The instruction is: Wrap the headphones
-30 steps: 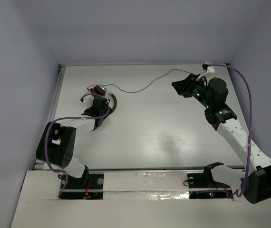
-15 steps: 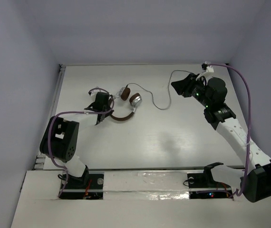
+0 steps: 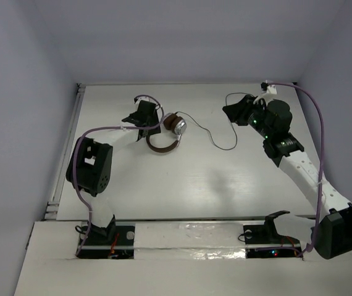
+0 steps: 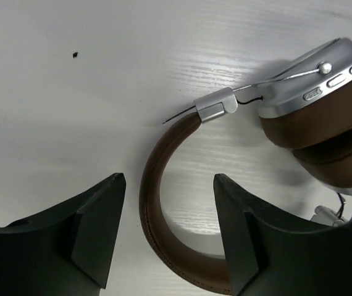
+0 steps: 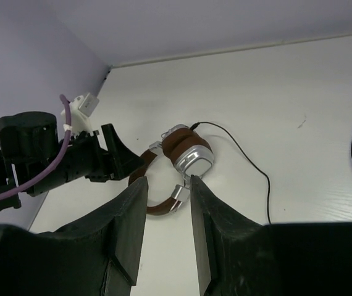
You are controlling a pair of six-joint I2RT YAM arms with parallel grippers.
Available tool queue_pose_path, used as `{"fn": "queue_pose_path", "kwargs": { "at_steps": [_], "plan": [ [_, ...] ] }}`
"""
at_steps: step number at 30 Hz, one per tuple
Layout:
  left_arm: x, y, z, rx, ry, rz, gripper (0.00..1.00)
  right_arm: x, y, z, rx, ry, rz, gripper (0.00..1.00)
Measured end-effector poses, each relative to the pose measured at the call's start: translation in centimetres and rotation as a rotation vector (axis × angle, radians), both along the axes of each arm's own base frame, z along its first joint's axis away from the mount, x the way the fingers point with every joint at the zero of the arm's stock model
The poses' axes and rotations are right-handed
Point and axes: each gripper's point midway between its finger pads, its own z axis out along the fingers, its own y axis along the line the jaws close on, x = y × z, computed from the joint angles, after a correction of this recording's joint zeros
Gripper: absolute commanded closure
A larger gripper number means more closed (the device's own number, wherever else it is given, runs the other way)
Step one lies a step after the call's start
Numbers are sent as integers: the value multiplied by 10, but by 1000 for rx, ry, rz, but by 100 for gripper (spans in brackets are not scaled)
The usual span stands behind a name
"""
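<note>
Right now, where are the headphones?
Top view: the headphones lie on the table left of centre, beside the left gripper, headband between its open fingers.

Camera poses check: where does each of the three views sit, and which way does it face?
Top external: fixed above and behind the arm bases, looking down on the table; both arms show, left gripper beside the headphones, right gripper far right.
Left wrist: rides that wrist, looking down close; its fingers straddle the brown headband.
Right wrist: rides that wrist, looking across the table toward the left arm; its own fingers frame the bottom.
Shared: all three see the headphones.
</note>
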Motion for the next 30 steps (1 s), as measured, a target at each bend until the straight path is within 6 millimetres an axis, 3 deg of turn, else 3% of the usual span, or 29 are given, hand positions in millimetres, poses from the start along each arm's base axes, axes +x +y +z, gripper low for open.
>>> {"fn": "queue_pose_path", "kwargs": {
  "at_steps": [4,10,15,19,26,30],
  "plan": [
    [-5,1,14,-21,-50,21,43,0,-1,2,1,-6,-4,61],
    [-68,1,24,-121,-104,91,46,0,-1,2,0,-4,-5,60],
    [-105,-8,2,-249,-73,199,46,-1,0,2,1,-4,4,60],
    [-106,-11,-4,-273,-71,287,44,-3,2,2,1,-4,19,60],
    [-84,-12,-1,-292,-125,388,43,-6,6,2,0,-6,48,59],
    [-76,-13,-12,-273,-113,412,45,-7,7,2,-1,-6,54,59]
  ]
}}
